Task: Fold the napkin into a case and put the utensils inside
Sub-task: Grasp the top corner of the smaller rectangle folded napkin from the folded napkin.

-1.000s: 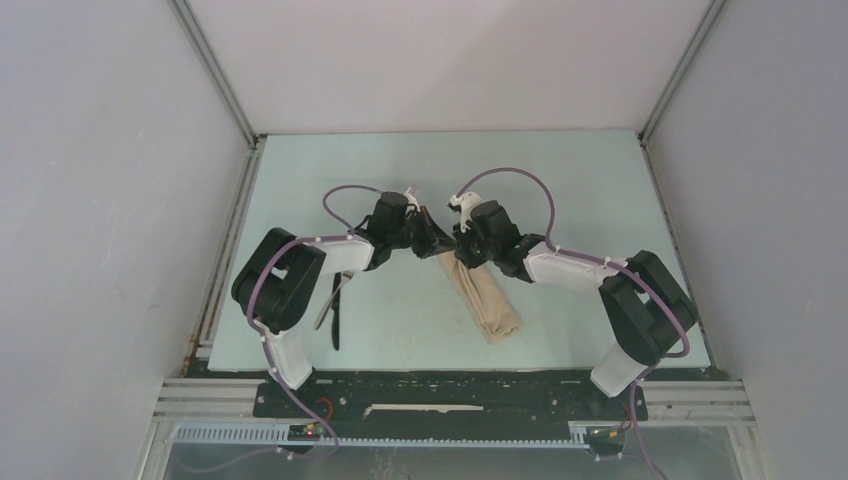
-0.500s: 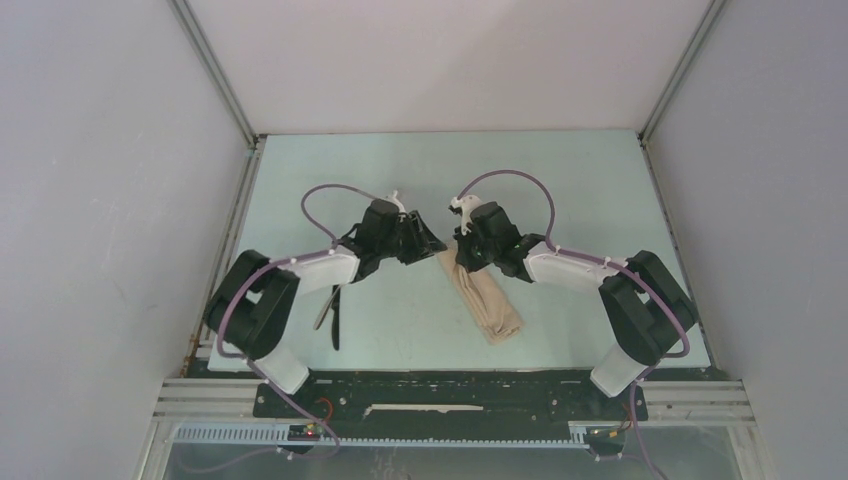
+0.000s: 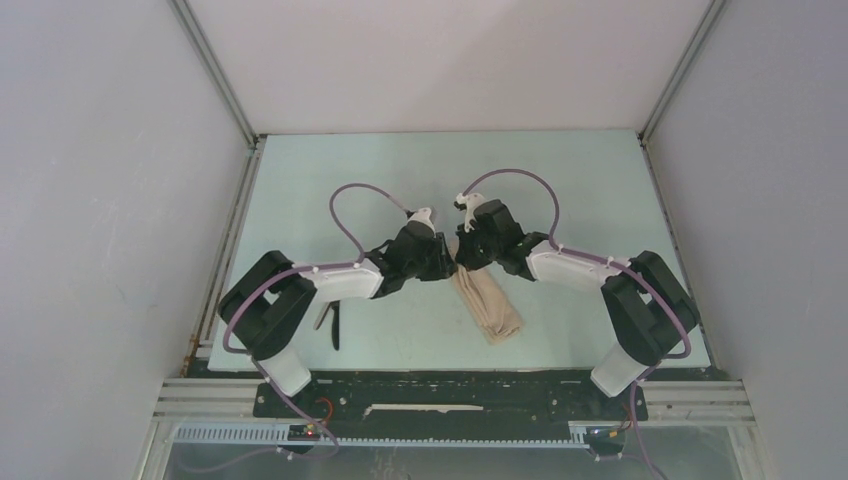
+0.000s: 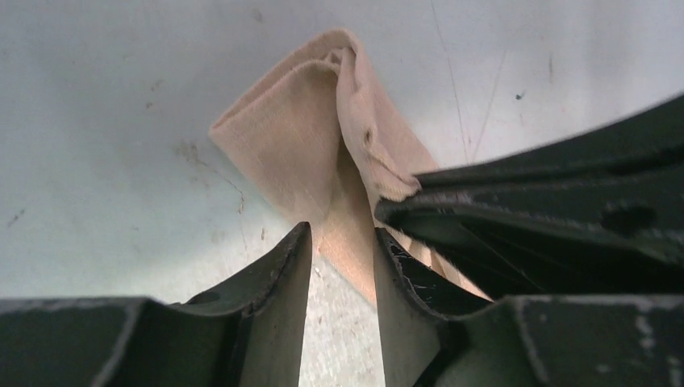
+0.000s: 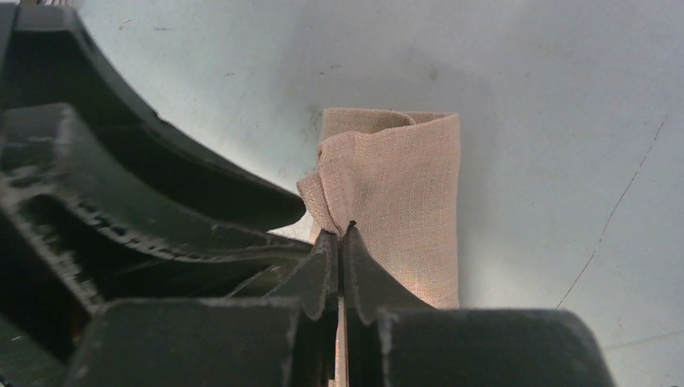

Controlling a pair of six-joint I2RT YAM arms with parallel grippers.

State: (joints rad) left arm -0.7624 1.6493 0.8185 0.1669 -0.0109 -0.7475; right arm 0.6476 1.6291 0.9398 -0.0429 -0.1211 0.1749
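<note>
Overhead, the napkin [image 3: 488,306] lies folded into a narrow strip near the middle of the table [image 3: 590,190], running slantwise from the two grippers down toward the near edge. Both grippers meet over its far end. The right gripper [image 3: 462,256] is closed tight on a raised fold of the cloth, its fingertips pressed together with the napkin's edge pinched between them in the right wrist view. The left gripper [image 4: 343,242] stands partly apart, a clear gap between its fingers, with the cloth lying in line with that gap; whether the fingers touch it I cannot tell. The right gripper's dark fingers [image 4: 548,218] crowd in from the right, just beside the left one's.

Well apart to the left, the knife [image 3: 335,330] and fork [image 3: 321,318] lie side by side on the table, partly hidden under the left arm [image 3: 335,280]. Purple cables [image 3: 350,200] loop over each wrist.

The table is pale mint green, scuffed and marked with thin scratches. Plain white walls [image 3: 100,200] close it in on three sides, with metal posts [image 3: 215,75] at the back corners.
</note>
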